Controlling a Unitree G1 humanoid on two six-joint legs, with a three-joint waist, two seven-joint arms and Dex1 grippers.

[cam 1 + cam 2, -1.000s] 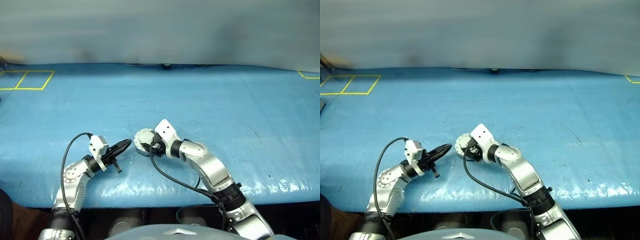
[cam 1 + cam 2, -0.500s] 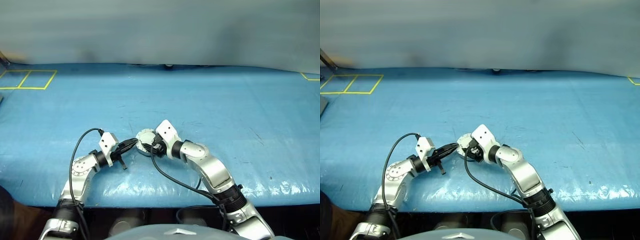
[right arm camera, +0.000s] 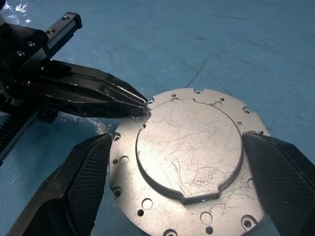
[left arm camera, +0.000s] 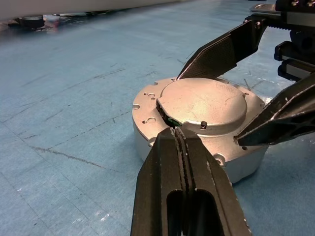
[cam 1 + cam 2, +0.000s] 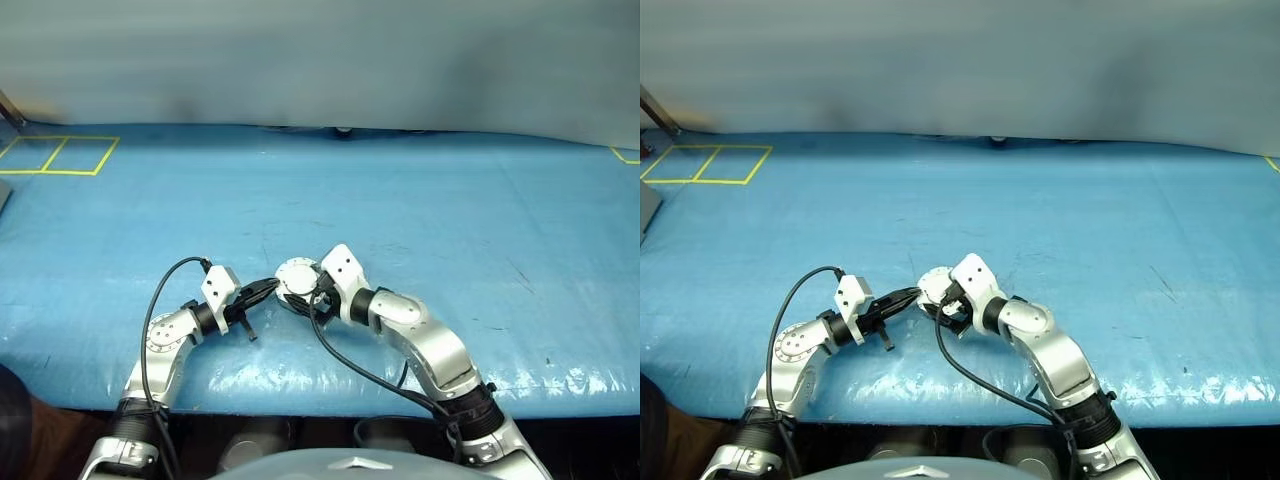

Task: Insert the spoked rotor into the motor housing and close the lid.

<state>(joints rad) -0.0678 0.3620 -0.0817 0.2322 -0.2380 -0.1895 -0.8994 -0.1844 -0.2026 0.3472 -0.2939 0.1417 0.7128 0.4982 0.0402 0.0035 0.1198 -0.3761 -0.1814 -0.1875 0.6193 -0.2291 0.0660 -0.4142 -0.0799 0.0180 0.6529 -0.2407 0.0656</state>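
The right gripper point(image 3: 172, 196) has spread its jaws wide off the closed lid point(image 3: 189, 152) (housing point(image 4: 197, 147) on the blue table point(image 5: 450, 220)), while the left gripper point(image 4: 178, 135), jaws shut, has nosed up to its rim, so the task looks finished.

Count, blue table point(image 5: 450, 210):

- Motor housing point(image 3: 147, 201): 1, round, silver-grey, lying flat.
- Lid point(image 3: 189, 150): 1, plain grey face up, closed on the housing.
- Grippers: 2. Left gripper point(image 4: 178, 135), 1, with two black fingers pressed together. Right gripper point(image 3: 174, 191), 1, with two black fingers set apart, one on each side of the housing.
- Arms: 2, each with 1 black cable looping off it.
- Yellow tape squares point(image 5: 58, 155): 2, side by side at the far left corner of the table; 1 more yellow tape corner at the far right edge.
- Small dark round item at the table's far edge point(image 5: 343, 130): 1; kind cannot be told.
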